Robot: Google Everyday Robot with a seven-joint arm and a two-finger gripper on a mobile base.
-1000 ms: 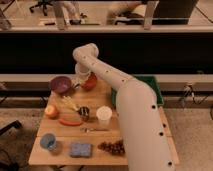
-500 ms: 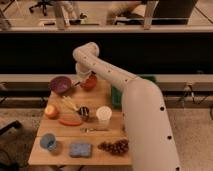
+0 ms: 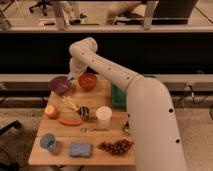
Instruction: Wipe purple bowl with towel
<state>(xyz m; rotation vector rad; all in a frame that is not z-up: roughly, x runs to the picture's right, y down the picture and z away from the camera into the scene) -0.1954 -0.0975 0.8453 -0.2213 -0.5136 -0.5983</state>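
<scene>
My gripper point(image 3: 73, 78) is raised over the far end of the table point(image 3: 114, 156), above the gap between the purple bowl point(image 3: 60, 84) and the red-orange bowl point(image 3: 88, 80), close to the purple one's right rim. The gripper is shut; can't tell whether it has anything in it; arm point(image 3: 107, 67) reaches across from my right and the tip is lost against the dark background. The purple bowl sits at the far-left corner, upright, looks empty. The cup point(image 3: 48, 141) is well apart from me, at the near-left corner, pale grey-blue, just left of the blue towel. So my read: towel pickup isn't done, and I'm rising near the bowl, not the cloth. Wipe hasn't started. Next move, as I judge it: pull back from the bowls, swing over the apple point(image 3: 51, 111), bananas point(image 3: 69, 103), carrot point(image 3: 70, 121) and white cup point(image 3: 104, 115) without clipping them, come down on the towel from above and pinch it by the top fold. The cup is right beside it, so approach has to stay right. Cloth is flat and thin; a shallow pinch could slide off.
</scene>
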